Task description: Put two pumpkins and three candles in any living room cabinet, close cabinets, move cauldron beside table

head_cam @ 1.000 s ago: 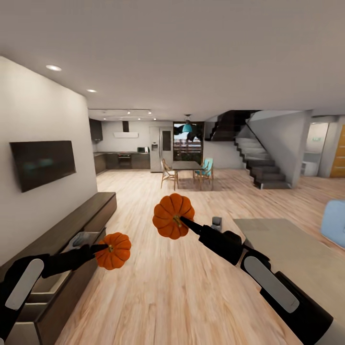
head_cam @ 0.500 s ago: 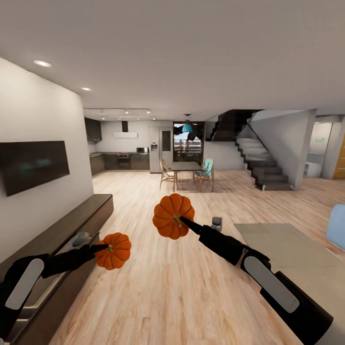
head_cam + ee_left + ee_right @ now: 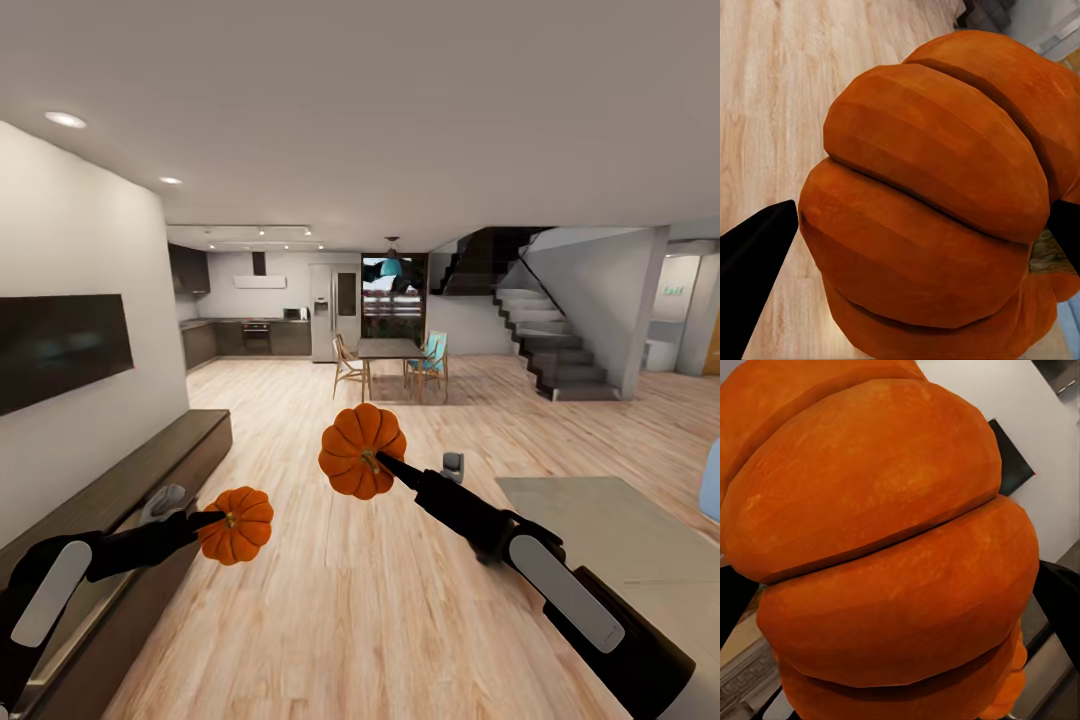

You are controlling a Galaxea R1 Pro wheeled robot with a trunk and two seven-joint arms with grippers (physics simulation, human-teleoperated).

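A small orange pumpkin hangs in my left gripper, which is shut on it just off the front edge of the long dark brown cabinet. My right gripper is shut on a second pumpkin, held higher over the wood floor. In the left wrist view the ribbed pumpkin sits between black fingers. The right wrist view has the other pumpkin between its fingers. The grey-topped table lies to the right of my right arm.
A dark TV hangs on the white wall above the cabinet. The small grey piece near the table's far corner is part of my right wrist. Wood floor runs ahead to a dining set, a kitchen and stairs.
The whole view has shifted: cabinet and TV slid left, the table and blue seat slid right. Both arms hold the same pose with their pumpkins.
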